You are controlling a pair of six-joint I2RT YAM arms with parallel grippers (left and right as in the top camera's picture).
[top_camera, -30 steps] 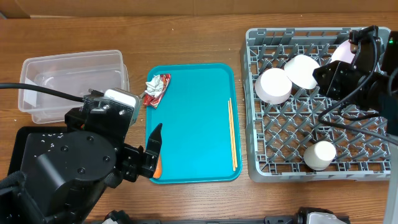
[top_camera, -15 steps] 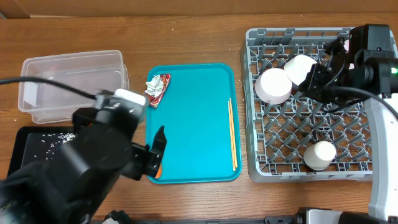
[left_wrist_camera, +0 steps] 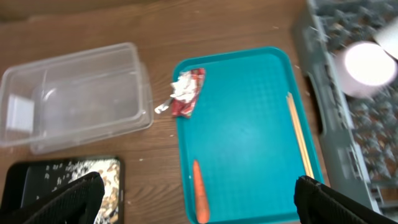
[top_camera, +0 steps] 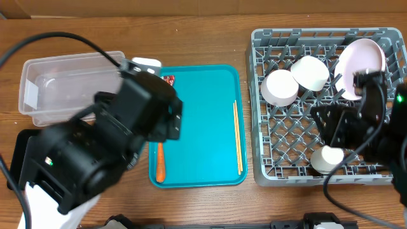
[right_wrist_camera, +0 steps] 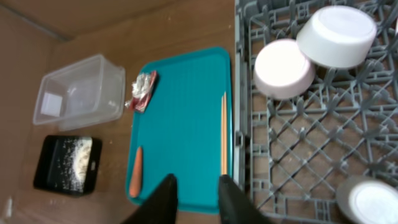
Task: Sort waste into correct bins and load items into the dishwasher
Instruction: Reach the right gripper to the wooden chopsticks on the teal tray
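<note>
The left claw [left_wrist_camera: 198,184] has sunk a little, still high above the tray [top_camera: 203,114], baring the carrot [top_camera: 160,166]. The right claw [right_wrist_camera: 196,186] has backed off the plate [top_camera: 361,58], which is propped on edge among the rack [top_camera: 286,162] pegs, likely so it stands. The left claw gapes, the right is slightly open, both empty. The wrapper [left_wrist_camera: 186,94] and chopsticks [top_camera: 237,137] lie on the tray.

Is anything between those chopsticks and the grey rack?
Nothing visible: the chopsticks lie along the teal tray's right edge, with only its rim and bare table before the rack.

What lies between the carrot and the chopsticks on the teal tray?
Nothing: only bare teal tray lies between the carrot and the chopsticks, as the left wrist view shows clearest. The wrapper sits near the tray's far left corner, off that line.
</note>
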